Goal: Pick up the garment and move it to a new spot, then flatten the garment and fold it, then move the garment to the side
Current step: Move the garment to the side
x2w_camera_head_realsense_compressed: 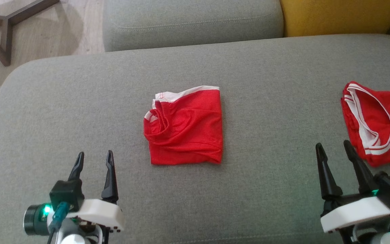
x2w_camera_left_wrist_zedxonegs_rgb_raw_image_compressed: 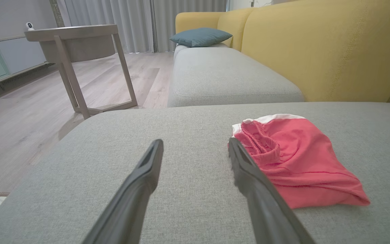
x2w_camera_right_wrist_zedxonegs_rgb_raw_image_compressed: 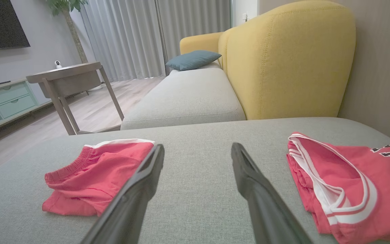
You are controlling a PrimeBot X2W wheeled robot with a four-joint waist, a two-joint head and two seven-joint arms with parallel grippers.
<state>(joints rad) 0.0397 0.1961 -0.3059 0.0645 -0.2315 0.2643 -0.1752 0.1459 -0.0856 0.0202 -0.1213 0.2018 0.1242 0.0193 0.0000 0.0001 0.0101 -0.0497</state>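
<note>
The red shorts are laid folded in the middle of the big grey cushion. A white band is seen along their far edge. They are not touched by any gripper.

The left gripper is held over the cushion's near edge, toward the left corner. Its two dark fingers are spread apart, and nothing is held between them. The right gripper is held over the near edge too, toward the right corner. Its fingers are also spread wide, with nothing in them.

A red jersey with white stripes is laid at the cushion's right edge, just past the right gripper. The shorts and the jersey are kept well apart.

A yellow sofa back is seen past the far edge. A wooden table is seen on the floor past the far left corner.
</note>
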